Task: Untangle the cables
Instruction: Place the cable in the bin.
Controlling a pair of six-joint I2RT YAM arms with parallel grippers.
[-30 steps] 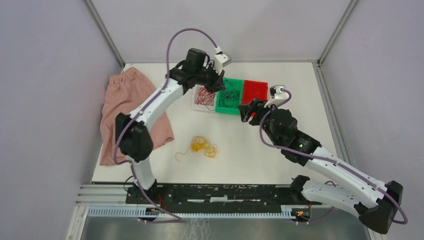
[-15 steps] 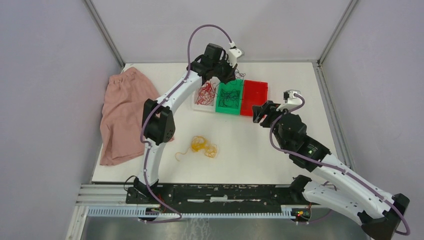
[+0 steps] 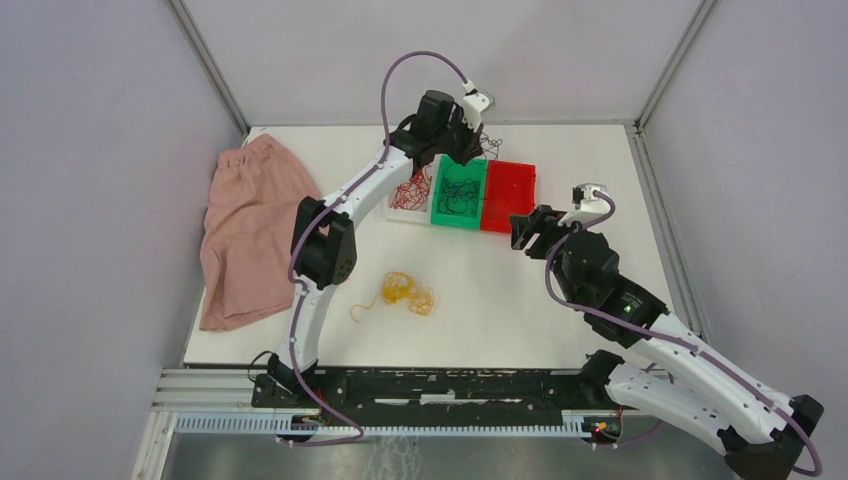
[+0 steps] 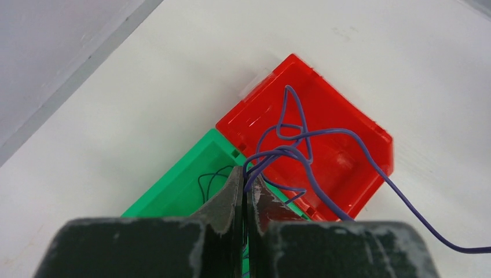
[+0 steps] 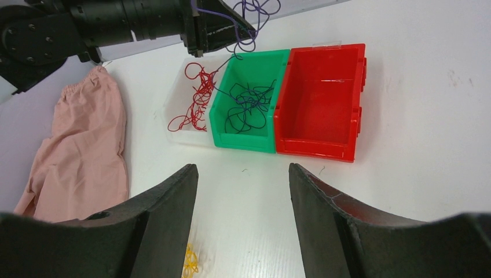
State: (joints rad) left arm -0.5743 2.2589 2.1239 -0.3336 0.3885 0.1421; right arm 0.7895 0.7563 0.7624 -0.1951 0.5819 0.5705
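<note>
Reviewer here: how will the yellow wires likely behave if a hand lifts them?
Probably floppy and light: the yellow wires lie in loose, thin curls. Likely they'd trail and snag, as the dark wire pinched in the left hand hangs in tangled loops.

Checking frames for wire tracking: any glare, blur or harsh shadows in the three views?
Top external: even, soft light with faint shadows; the yellow cables are thin but readable. Left wrist: the left gripper is near and a bit soft, the dark cable it pinches is sharp, and there is mild sheen on the red bin. Right wrist: the open right gripper is dark in the foreground, the green bin is crisp.
</note>
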